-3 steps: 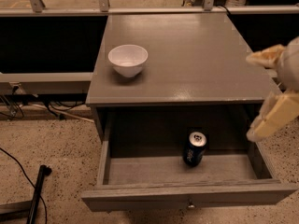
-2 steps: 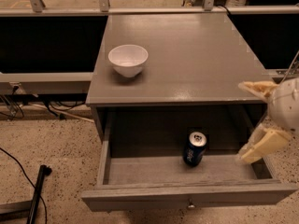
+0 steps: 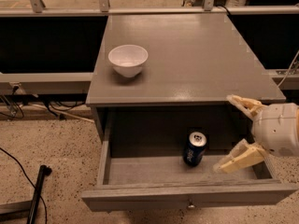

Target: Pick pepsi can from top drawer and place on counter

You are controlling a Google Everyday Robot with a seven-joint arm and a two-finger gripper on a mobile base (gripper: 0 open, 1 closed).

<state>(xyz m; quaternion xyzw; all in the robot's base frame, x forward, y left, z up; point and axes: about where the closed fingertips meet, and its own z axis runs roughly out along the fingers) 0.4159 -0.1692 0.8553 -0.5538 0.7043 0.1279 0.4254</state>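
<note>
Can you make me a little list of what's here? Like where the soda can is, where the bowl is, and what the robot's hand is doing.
can: small dark blue pepsi can with a silver top, standing upright inside the drawer
drawer: wide grey-brown wooden top drawer, pulled open
counter: flat grey-brown cabinet top, no can on it yet
bowl: white round bowl, on the counter's left part
gripper: cream two-finger gripper, fingers open, at the drawer's right side, beside the can and not touching it
</note>
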